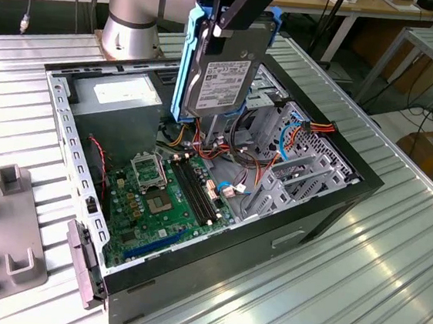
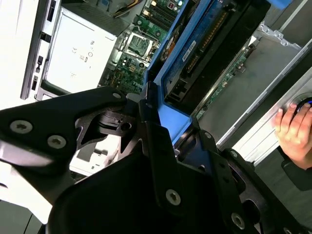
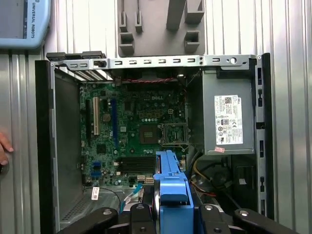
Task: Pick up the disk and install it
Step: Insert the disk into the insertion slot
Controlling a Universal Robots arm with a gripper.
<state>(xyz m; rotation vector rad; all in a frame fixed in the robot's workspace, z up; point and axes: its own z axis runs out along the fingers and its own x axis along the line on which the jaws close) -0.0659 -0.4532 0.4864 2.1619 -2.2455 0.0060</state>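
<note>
Above open computer case (image 1: pixel 270 237), gripper (image 1: pixel 230 20) clamped on disk (image 1: pixel 226 86) top edge, disk hanging upright beneath.

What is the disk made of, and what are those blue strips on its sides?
The disk looks like dull grey-silver metal with a white paper-like label on its face. The blue rails look like smooth plastic: solid bright colour, moulded shape, slight sheen.

loose cables (image 1: pixel 240 161) under the disk (image 1: pixel 225 82)
</note>
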